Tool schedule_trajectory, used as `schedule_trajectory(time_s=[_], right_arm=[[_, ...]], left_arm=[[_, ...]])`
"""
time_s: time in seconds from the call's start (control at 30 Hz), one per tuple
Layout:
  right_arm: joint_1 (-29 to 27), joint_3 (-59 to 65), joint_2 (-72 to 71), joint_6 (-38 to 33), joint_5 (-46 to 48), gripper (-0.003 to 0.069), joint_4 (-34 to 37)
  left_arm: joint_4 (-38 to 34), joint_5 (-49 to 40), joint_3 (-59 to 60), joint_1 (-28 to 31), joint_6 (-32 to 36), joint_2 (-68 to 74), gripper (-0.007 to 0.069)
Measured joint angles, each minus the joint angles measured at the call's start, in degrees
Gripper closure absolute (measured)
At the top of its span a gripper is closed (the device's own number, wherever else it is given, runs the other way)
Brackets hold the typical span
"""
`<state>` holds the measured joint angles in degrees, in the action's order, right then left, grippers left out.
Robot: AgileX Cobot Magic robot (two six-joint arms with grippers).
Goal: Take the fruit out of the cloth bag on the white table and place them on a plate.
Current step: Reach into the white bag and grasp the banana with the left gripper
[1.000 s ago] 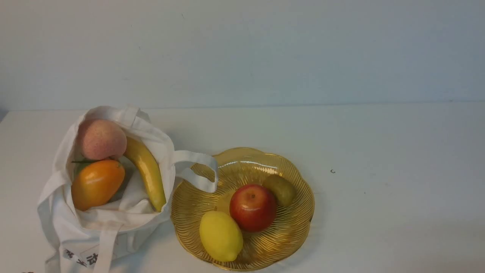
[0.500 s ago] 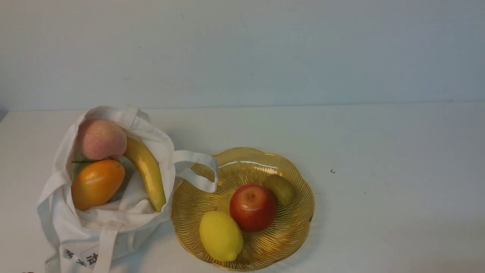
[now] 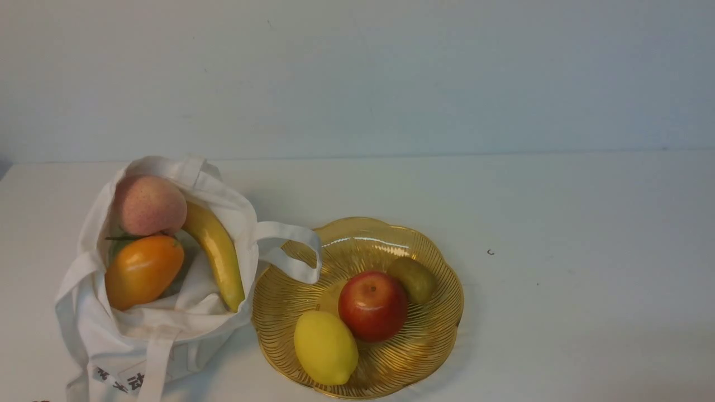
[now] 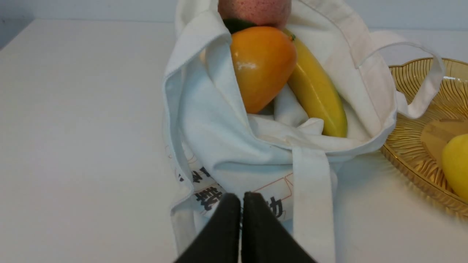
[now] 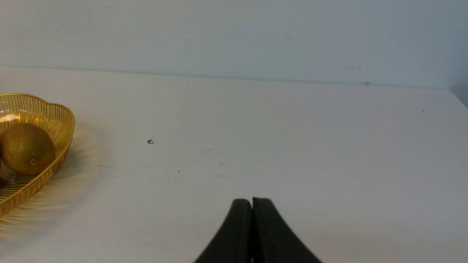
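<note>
The white cloth bag (image 3: pixel 111 335) lies open at the left of the white table (image 3: pixel 558 223). In it sit a pink speckled peach (image 3: pixel 149 205), an orange oval fruit (image 3: pixel 142 271) and a yellow banana (image 3: pixel 217 251). The amber ribbed plate (image 3: pixel 357 234) stands right of the bag, one strap handle (image 3: pixel 293 251) draped over its rim. My left gripper (image 4: pixel 241 197) is shut and empty, just short of the bag's printed edge (image 4: pixel 204 190). Over bare table right of the plate (image 5: pixel 55 113), my right gripper (image 5: pixel 251 201) is shut on nothing. Neither gripper shows in the front view.
On the plate lie a yellow lemon (image 3: pixel 325 346), a red apple (image 3: pixel 372 305) and a brown-green kiwi (image 3: pixel 413 278). A pale wall (image 3: pixel 357 78) rises behind the table's far edge. A tiny dark speck (image 3: pixel 490 252) marks the tabletop right of the plate.
</note>
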<state>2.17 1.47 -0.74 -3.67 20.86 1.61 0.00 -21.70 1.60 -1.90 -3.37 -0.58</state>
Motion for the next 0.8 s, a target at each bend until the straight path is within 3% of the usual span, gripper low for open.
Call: schedule_trajectory(time_s=[0.17, 0.3, 0.4, 0.47, 0.67, 0.8], right_arm=[[0.0, 0.0, 0.0, 0.0, 0.0, 0.0674, 0.0], [0.0, 0.0, 0.0, 0.0, 0.0, 0.0674, 0.0], [0.0, 0.0, 0.0, 0.0, 0.0, 0.0674, 0.0], [0.0, 0.0, 0.0, 0.0, 0.0, 0.0674, 0.0], [0.0, 0.0, 0.0, 0.0, 0.0, 0.0674, 0.0], [0.0, 0.0, 0.0, 0.0, 0.0, 0.0674, 0.0]], left_arm=[[-2.8, 0.0, 0.0, 0.0, -1.8, 0.0, 0.0632], [-17.1, 0.0, 0.0, 0.0, -10.9, 0.0, 0.0632], [-33.0, 0.1, 0.1, 0.0, -19.5, 0.0, 0.0632], [-39.1, 0.6, 0.1, 0.0, -21.5, 0.0, 0.0632], [-44.7, 3.7, -0.2, -0.1, -19.5, 0.0, 0.0632], [-44.9, -1.4, -5.5, -0.2, -15.5, 0.6, 0.0632]])
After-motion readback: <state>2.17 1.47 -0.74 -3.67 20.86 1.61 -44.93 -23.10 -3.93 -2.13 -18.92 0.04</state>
